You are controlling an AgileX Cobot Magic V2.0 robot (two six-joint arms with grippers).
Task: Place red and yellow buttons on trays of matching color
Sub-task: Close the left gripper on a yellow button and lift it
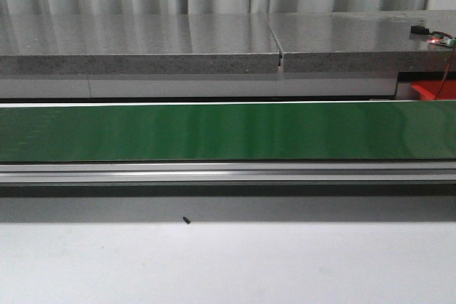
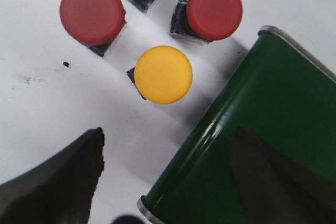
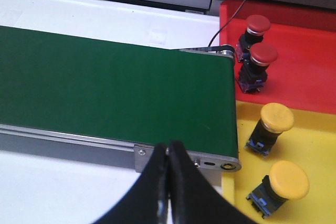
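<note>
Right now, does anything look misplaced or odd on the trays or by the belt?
Nothing stands out. Two red buttons stand on the red tray, two yellow buttons on the yellow tray; four more wait upright beside the belt.

Even, bright overhead light is cast throughout. Soft glare is seen on the green belt (image 1: 228, 132) and the grey slab (image 1: 142, 37). The near fingers (image 2: 58, 187) are blurred and dark.

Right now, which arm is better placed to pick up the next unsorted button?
Left. Its claw is open above four loose buttons; the yellow button lies nearest. The right claw is shut over the conveyor's end, beside the red tray and yellow tray, whose buttons are already sorted.
</note>
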